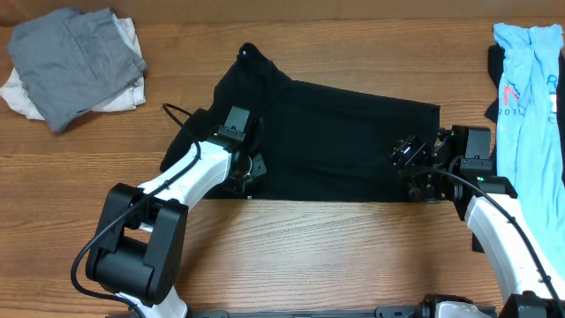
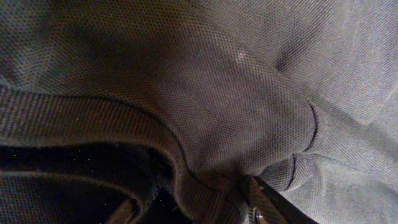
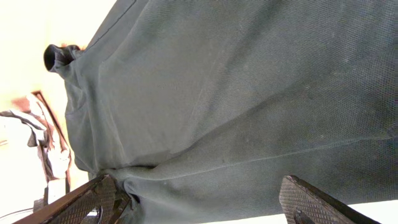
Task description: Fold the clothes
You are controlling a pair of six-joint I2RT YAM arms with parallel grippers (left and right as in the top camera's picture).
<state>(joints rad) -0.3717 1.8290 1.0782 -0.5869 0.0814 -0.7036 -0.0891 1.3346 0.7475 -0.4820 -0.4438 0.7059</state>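
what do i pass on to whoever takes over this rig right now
Left gripper: down on the near left edge of the plain black short-sleeved T-shirt, fabric bunched at its fingers; grip unclear.
Right gripper: open at the shirt's near right corner.
Done: grey fabric piece lies roughly folded on a white piece, far left.
To do: fold the black shirt, spread mid-table; then the crumpled light-blue shirt with red print at the right edge.
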